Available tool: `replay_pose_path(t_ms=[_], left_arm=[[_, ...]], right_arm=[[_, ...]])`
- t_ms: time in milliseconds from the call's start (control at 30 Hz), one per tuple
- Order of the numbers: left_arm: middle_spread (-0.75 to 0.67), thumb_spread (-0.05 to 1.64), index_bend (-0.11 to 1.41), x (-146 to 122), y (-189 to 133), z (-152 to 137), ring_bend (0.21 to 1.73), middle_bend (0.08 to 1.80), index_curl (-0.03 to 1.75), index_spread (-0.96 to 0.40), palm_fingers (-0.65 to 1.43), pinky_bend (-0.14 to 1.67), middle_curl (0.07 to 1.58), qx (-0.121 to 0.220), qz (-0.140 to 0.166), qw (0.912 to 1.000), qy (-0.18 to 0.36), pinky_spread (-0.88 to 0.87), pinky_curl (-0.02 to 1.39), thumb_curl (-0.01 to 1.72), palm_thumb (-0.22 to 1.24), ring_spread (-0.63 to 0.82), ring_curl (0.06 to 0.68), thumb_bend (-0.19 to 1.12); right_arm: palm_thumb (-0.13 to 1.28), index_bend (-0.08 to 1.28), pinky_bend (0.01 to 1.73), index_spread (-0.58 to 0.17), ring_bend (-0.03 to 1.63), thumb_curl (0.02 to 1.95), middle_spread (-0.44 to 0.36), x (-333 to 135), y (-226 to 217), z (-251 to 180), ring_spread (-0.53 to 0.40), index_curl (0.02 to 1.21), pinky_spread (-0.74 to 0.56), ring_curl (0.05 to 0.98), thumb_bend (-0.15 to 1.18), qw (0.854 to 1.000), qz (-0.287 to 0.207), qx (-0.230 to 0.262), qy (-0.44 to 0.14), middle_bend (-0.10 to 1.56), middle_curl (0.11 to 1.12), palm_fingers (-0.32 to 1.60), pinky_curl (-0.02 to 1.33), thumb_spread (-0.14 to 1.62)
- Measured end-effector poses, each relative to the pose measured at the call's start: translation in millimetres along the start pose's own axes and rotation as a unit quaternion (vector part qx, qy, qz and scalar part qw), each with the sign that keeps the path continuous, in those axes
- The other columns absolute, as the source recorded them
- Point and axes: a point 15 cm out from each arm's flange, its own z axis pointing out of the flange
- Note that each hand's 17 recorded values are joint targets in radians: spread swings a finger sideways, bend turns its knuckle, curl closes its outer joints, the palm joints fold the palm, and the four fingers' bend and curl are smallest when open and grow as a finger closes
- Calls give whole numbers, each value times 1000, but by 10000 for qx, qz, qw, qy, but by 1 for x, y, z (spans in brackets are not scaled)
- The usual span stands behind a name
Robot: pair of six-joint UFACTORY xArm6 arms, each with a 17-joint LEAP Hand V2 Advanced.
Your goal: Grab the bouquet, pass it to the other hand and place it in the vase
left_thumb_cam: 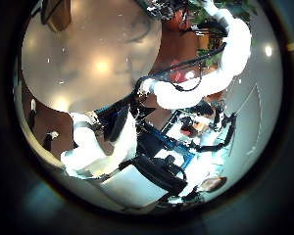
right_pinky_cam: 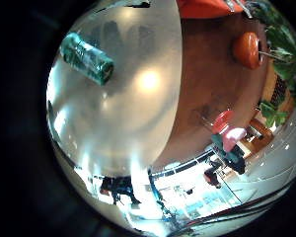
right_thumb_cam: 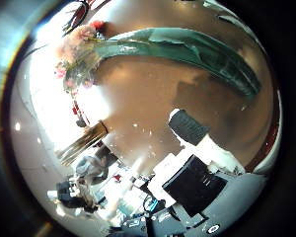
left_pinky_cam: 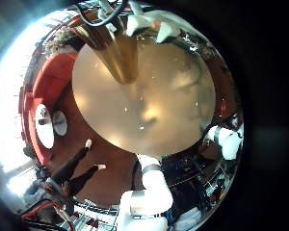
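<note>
The bouquet (right_thumb_cam: 178, 49) lies on the round table (right_thumb_cam: 158, 99) close under my right palm. Its flower heads (right_thumb_cam: 74, 51) are at one end and a long wrapped sleeve runs to the other. A finger (right_thumb_cam: 197, 133) of my right hand is straight and off the wrap. The right little finger side view shows a patterned wrapped end (right_pinky_cam: 86, 56) lying on the table (right_pinky_cam: 138, 109). The tall tapered vase (left_pinky_cam: 116, 48) stands on the table (left_pinky_cam: 154, 106) near my left hand's fingertips (left_pinky_cam: 140, 21), which do not curl round it. The vase (right_thumb_cam: 84, 138) also shows beyond the bouquet.
A white robot arm (left_pinky_cam: 149, 192) rises at the table's edge, and it shows again as the arm (left_thumb_cam: 211, 69) in the left thumb side view. Chairs (left_pinky_cam: 48, 77) and other furniture stand on the floor around the table.
</note>
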Motion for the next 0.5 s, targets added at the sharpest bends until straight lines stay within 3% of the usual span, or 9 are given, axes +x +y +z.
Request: replay_pose_path(t_ms=[500], left_arm=[[455, 1115, 192, -1, -3, 0, 395, 181, 399, 79, 116, 190, 282, -26, -31, 10000, -10, 532, 285, 329, 372, 593, 212, -22]], right_arm=[[620, 182, 426, -173, 703, 479, 43, 2, -19, 23, -10, 342, 239, 296, -22, 10000, 25, -17, 14, 376, 412, 365, 221, 1070]])
